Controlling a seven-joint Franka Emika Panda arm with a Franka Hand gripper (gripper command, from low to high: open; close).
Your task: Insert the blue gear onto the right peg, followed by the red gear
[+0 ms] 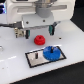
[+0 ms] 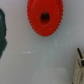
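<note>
While the blue gear (image 1: 50, 53) is seated on the black plate (image 1: 35, 61) at the exterior view's right, the red gear (image 1: 38, 40) (image 2: 46, 18) is left on the white surface (image 1: 70, 40) beneath the gripper (image 1: 36, 31); the jaws are spread.

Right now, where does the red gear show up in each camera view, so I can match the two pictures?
Exterior view: the red gear lies on the white table, beside the plate, under the claw.
Wrist view: the red gear fills the frame's upper middle.
Shared landmark: the gear's dark centre hole.
</note>
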